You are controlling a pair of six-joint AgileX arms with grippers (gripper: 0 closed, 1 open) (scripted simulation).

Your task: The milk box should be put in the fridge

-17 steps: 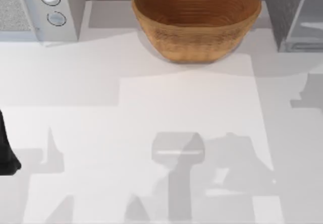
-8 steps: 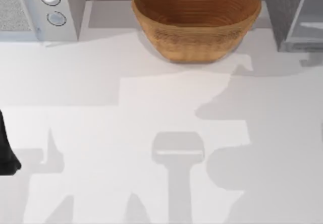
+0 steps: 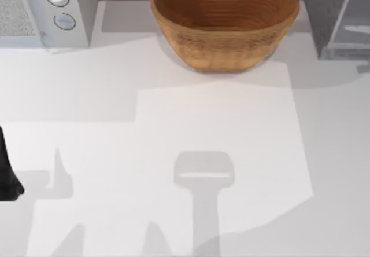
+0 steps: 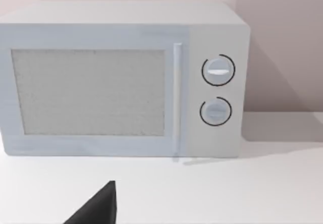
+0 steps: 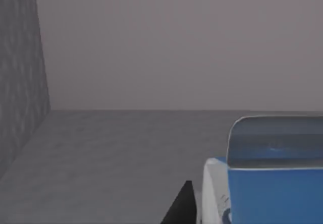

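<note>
Holding: right pincer's dark fingertip point(image 5: 180, 206) sits right beside milk box point(image 5: 267, 183) in right wrist view; whether it's clenched on the carton, can't tell.
Milk box: blue-and-white carton w/ pale top flap, close to right wrist cam, grey walls and grey floor around it.
Fridge: speckled dark-grey wall point(image 5: 20, 67) beside the carton in right wrist view; in top view the fridge point(image 3: 335, 17) stands at bench's far right corner.
Left arm: parked at left edge of bench point(image 3: 173, 124); left pincer's dark fingertip point(image 4: 98, 208) low in left wrist view, released or clenched can't tell.
Microwave point(image 4: 121, 77): faces left wrist cam, two round knobs, far left corner.
Wicker bowl point(image 3: 225, 22): between microwave and fridge, far side.
</note>
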